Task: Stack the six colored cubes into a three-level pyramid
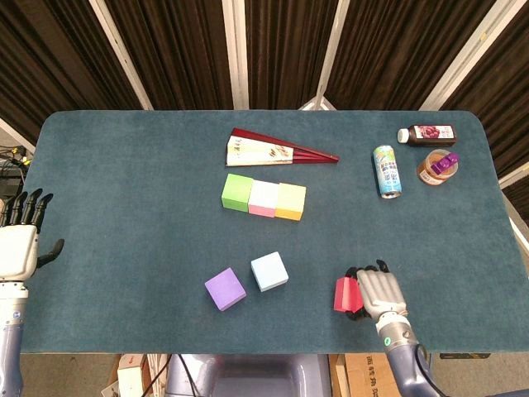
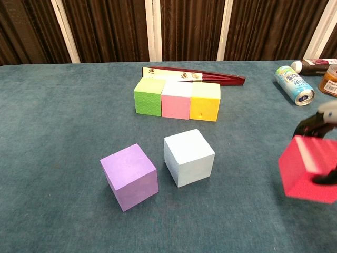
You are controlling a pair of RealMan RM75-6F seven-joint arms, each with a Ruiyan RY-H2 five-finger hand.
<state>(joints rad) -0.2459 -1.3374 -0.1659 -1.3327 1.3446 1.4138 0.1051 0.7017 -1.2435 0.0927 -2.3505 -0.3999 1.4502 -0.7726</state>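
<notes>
Left hand [image 1: 16, 248] at far left table edge in head view, fingers straight and apart, holding nothing; outside chest view. Table [image 1: 124, 207] covered in dark teal cloth.

Purple cube [image 1: 225, 289] near front edge, left of centre, flat on cloth. Light blue cube [image 1: 269, 271] just beside it to the right, apart by a narrow gap, turned slightly. Same pair in chest view: purple cube [image 2: 129, 176] front left, light blue cube [image 2: 189, 157] right and a little behind.

Row of three cubes behind these, sides touching: green cube [image 1: 237, 192], pink cube [image 1: 264, 198], yellow cube [image 1: 290, 202], left to right. Folded fan [image 1: 277, 151], red with pale panel, lying flat just behind the row.

Red cube [image 1: 345, 295] at front right, clamped in right hand [image 1: 376, 294]; dark fingertips wrapped over far face, thumb on near side, palm to the cube's right. In chest view red cube [image 2: 309, 168] blurred and tilted, seemingly raised off cloth, right hand [image 2: 324, 132] visible only at frame edge, fingers over top and thumb at lower right corner. Well apart from the purple and light blue pair.

Blue can [image 1: 386, 171] lying on its side at rear right. Dark bottle [image 1: 427, 133] lying behind it, orange jar [image 1: 436, 168] with purple cap just beside.
</notes>
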